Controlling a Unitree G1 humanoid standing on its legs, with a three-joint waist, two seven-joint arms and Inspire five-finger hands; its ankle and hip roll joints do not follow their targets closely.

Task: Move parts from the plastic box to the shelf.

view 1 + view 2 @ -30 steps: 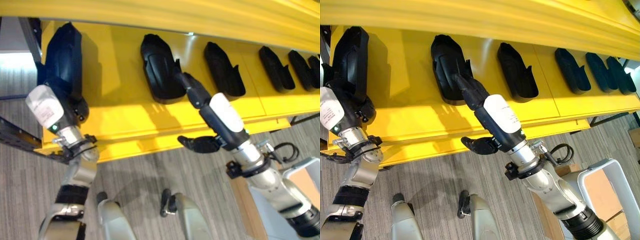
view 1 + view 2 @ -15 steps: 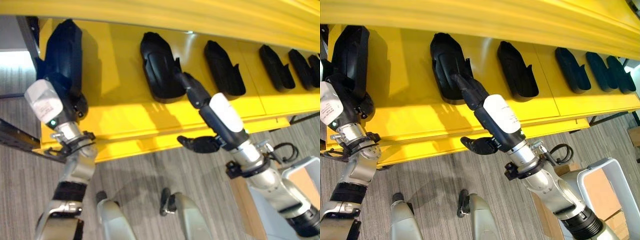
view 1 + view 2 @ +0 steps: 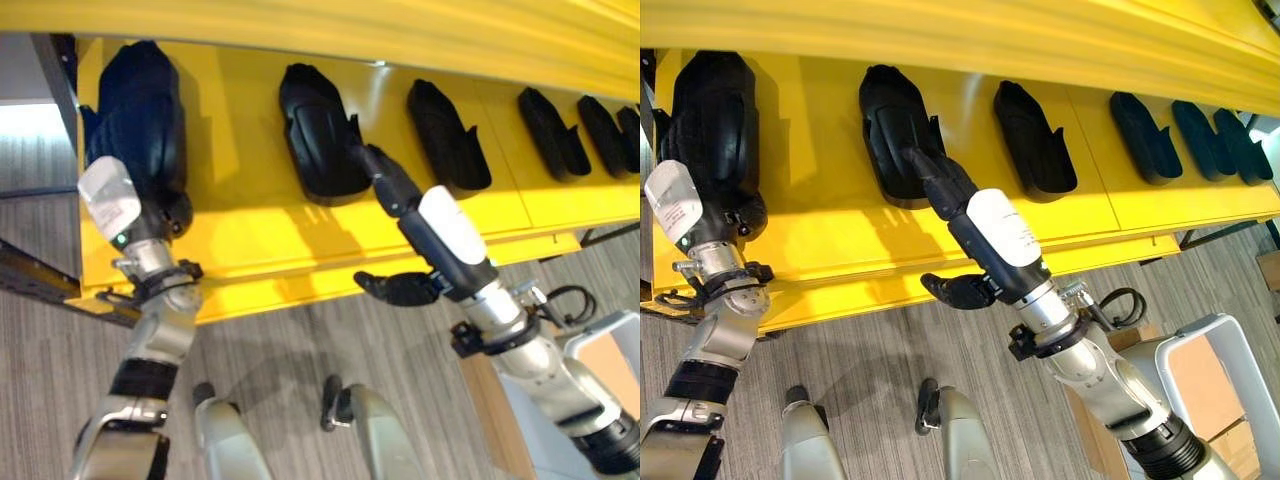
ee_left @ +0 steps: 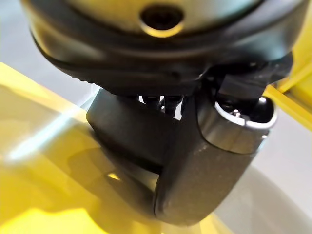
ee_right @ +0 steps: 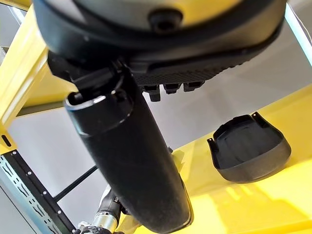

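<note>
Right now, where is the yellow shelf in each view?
Left eye: shelf runs across the top.
Right eye: same band across the top.
Left wrist: yellow surface past the left hand.
Right wrist: yellow surface past the right hand.
Shared landmark: black parts on it.

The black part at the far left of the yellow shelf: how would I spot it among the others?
Follow the yellow shelf to its left end. There the black part lies under the left robot hand. It is bulkier than the slimmer parts further right, and stands apart from its neighbour, which the right robot hand hovers near.
</note>
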